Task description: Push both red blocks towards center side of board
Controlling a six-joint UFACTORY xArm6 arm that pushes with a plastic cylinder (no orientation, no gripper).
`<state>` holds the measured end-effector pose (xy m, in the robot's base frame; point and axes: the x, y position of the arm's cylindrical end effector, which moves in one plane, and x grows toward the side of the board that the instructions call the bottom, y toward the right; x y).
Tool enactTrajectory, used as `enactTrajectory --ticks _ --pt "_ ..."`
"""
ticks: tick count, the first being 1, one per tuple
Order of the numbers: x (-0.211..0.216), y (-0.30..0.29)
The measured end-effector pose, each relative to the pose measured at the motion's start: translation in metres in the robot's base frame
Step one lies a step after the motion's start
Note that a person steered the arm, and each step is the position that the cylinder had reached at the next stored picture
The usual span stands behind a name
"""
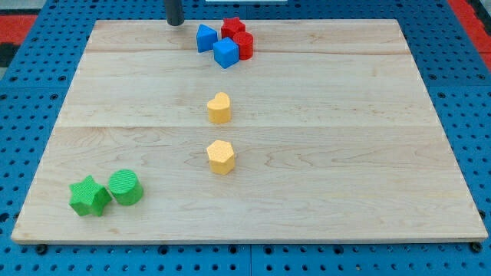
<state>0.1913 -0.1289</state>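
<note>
Two red blocks sit near the view's top centre: a red star-like block (232,27) and a red cylinder (244,44), touching each other. A blue triangular block (205,37) lies just left of them and a blue cube (225,53) just below, all packed in one cluster. My tip (176,22) rests at the board's top edge, a short way to the left of the blue triangular block and apart from it.
A yellow heart-like block (219,108) and a yellow hexagon (221,157) stand in the board's middle. A green star (89,196) and a green cylinder (125,187) sit at the bottom left. The wooden board (345,153) lies on a blue pegboard.
</note>
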Motion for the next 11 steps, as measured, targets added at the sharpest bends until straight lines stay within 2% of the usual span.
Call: enactTrajectory --ticks 2,4,7,11 --pt "0.000 0.041" --pt "0.001 0.136" --pt "0.014 0.123" --pt "0.145 0.136"
